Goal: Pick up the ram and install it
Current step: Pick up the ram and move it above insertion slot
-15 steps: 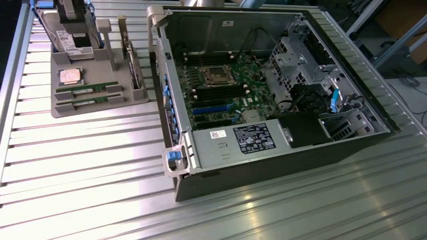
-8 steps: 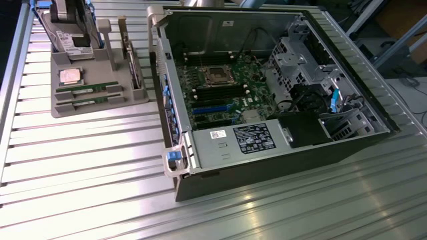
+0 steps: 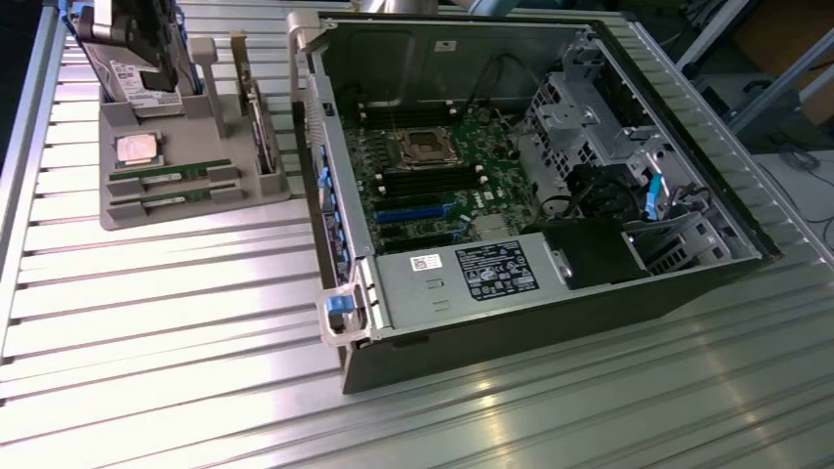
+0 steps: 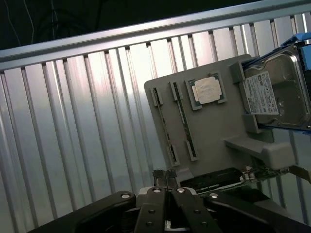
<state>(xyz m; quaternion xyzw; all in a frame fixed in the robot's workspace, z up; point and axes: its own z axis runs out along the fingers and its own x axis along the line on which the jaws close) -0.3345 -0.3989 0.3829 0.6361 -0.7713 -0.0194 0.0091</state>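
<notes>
The ribbed metal surface [image 3: 195, 322] has wide bare room along the exterior view's left and across the foreground, with its rail edge running down the far left. The open computer case [image 3: 391, 362] lies on its side towards the exterior view's right, its walls standing up around the motherboard [image 3: 431, 186] and leaving access from above only. The power supply [image 3: 470, 274] closes off the near end, and the drive cage and cables in the far corner are plain to see. Close beside the case, at the exterior view's upper left, the grey tray [image 3: 144, 217] sits on the surface. A hard drive [image 3: 124, 44] stands at the tray's back, cut off by the frame edge, and an expansion card [image 3: 254, 117] stands on edge along the side nearer the case. The square CPU [image 3: 137, 149] lies in its recess. The ram [image 3: 176, 173] sits in the tray slot just beside the CPU, parallel to its twin stick [image 3: 176, 195] at the tray's front edge; both are untouched. In the wrist view the pincer [image 4: 167, 177] has its fingertips pressed together with nothing between them. It is near the tray's card end and apart from the ram [image 4: 184, 124]; the arm's dark body hides the card's lower edge.
</notes>
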